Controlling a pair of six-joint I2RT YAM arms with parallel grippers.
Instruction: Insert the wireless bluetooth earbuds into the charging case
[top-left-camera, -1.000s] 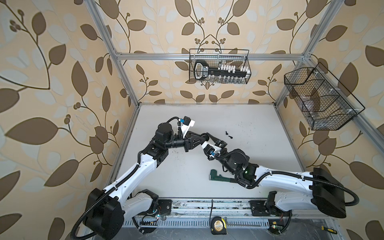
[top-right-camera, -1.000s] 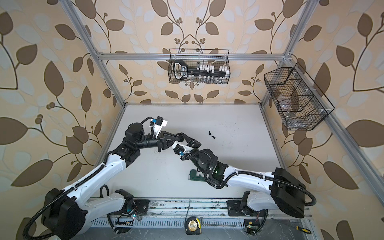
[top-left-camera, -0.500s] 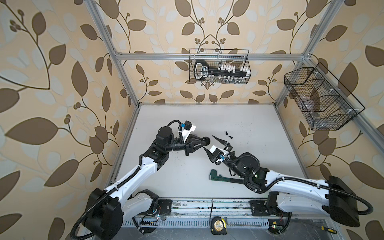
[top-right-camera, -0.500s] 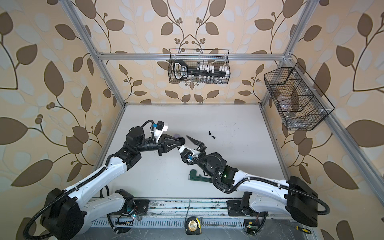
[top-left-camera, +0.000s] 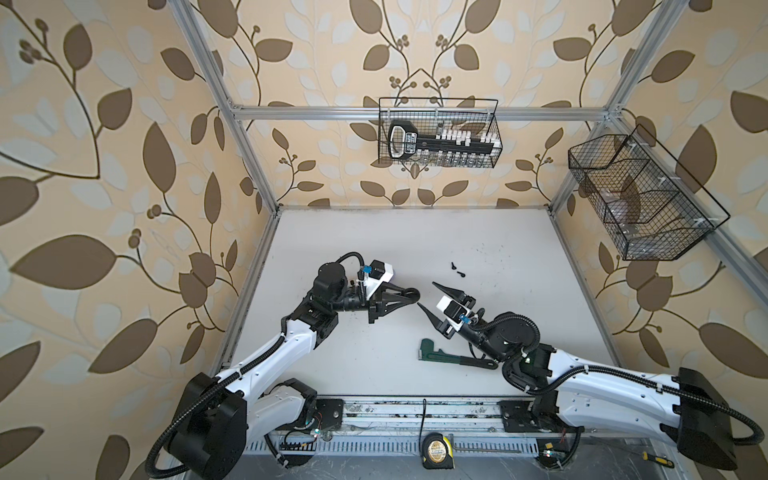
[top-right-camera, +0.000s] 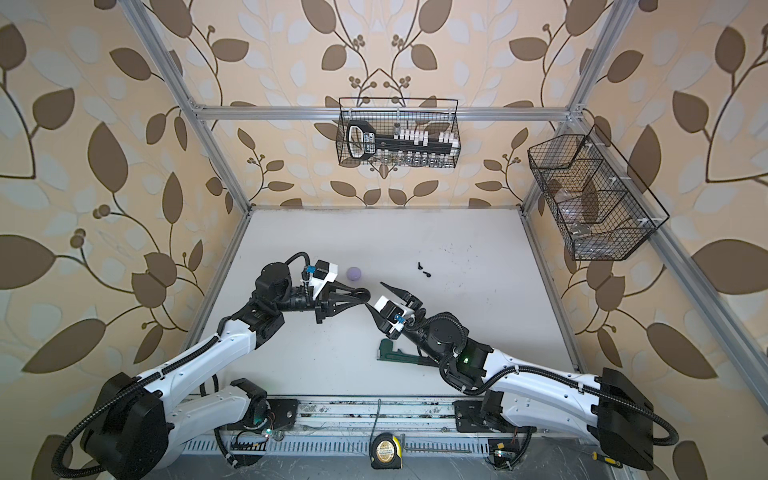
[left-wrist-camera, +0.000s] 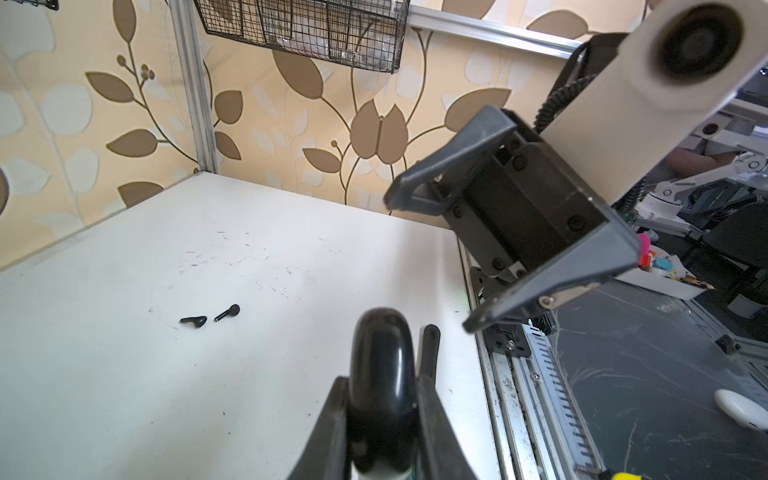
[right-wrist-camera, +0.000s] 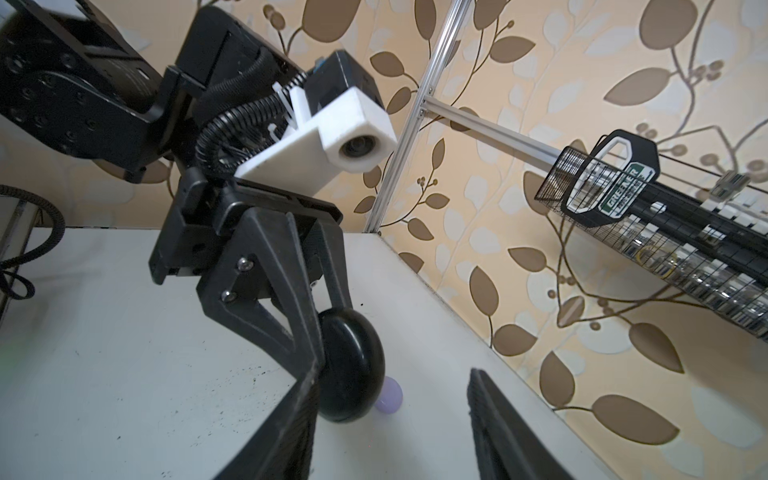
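Left hand (top-left-camera: 409, 295) grips one black case (right-wrist-camera: 353, 370); right hand (top-left-camera: 427, 294) open; two black earbuds (left-wrist-camera: 227, 312) loose.

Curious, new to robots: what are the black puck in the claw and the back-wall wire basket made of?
The black case: probably hard plastic, glossy; smooth curves carry bright highlights. The wire basket: likely metal wire, coated matte black; thin rigid grid, no shine.

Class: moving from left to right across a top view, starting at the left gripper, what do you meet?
In a top view: left gripper shut on the black charging case → two black earbuds → side wire basket. The right gripper and green wrench overlap these, so they are omitted.
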